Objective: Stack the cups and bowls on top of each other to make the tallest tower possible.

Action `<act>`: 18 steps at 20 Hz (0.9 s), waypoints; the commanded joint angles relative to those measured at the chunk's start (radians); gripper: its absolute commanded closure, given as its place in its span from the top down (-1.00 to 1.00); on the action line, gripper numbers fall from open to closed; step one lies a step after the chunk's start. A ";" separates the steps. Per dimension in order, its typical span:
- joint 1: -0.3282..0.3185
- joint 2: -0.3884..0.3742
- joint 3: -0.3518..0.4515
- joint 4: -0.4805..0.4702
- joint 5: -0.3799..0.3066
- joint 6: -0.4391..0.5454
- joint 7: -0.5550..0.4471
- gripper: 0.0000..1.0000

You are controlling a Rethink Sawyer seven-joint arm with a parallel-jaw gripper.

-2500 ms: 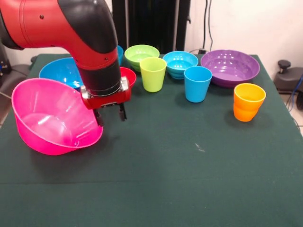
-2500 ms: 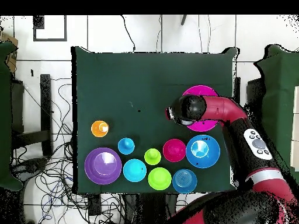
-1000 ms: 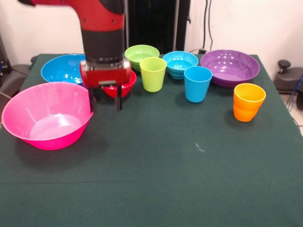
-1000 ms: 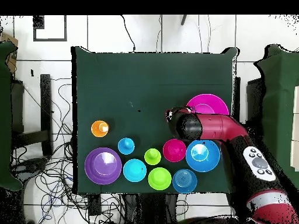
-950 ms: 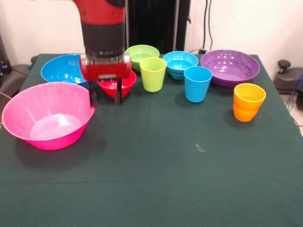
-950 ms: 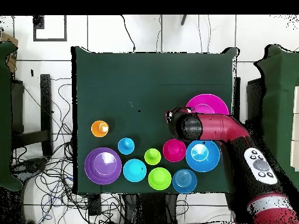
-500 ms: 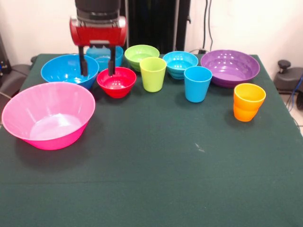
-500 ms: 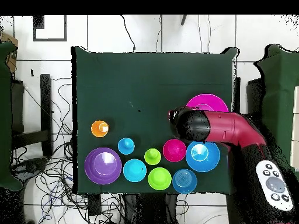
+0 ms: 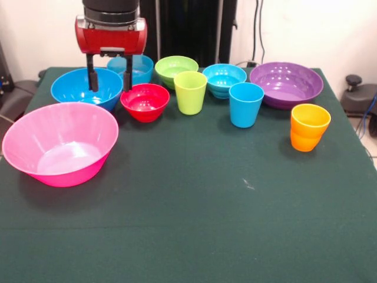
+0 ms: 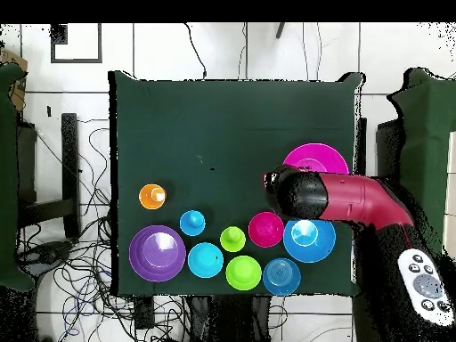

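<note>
Pincer: your pincer hung open and empty, its two fingers well apart, high above the right edge of the huge pink bowl.
What changed: a couple of seconds earlier you had it low at the rim of the huge pink bowl, which stood tipped on its side; by this moment the bowl sat flat and upright on the bench, and the pincer had let go, risen and moved slightly left.
Meaning for the task: I judge you had just set down the base of the tower; nothing was stacked on it yet.
Cups: the lime green cup, light blue cup and orange cup each stood alone and upright, apart from one another.
Other bowls: the purple bowl, ribbed cyan bowl, lime green bowl and small blue bowl lined the far edge, untouched.
Overhead check: the arm lay across the gap between pink bowl and large blue bowl.
Next: you likely needed to pick a piece for the pink base; the pincer was nearest the pink bowl.
</note>
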State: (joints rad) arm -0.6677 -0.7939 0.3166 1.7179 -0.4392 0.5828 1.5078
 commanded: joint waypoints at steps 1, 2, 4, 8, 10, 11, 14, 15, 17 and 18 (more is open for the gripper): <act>-0.018 0.049 0.056 0.058 -0.096 0.038 -0.146 1.00; -0.022 0.052 0.059 0.058 -0.103 0.033 -0.149 1.00; -0.028 0.066 0.065 0.053 -0.118 0.026 -0.157 1.00; -0.015 0.083 0.049 0.035 -0.147 0.008 -0.120 1.00; -0.009 0.085 0.040 0.033 -0.147 0.015 -0.097 1.00; -0.008 0.088 0.039 0.031 -0.148 0.015 -0.091 1.00; -0.005 0.107 0.033 0.017 -0.162 0.001 -0.071 1.00; -0.004 0.111 0.036 0.011 -0.160 0.004 -0.068 1.00; 0.006 0.121 0.027 -0.004 -0.168 -0.003 -0.049 1.00; 0.009 0.125 0.023 -0.007 -0.168 -0.005 -0.039 1.00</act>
State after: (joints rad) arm -0.6964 -0.7401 0.3168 1.7234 -0.5282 0.5828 1.5078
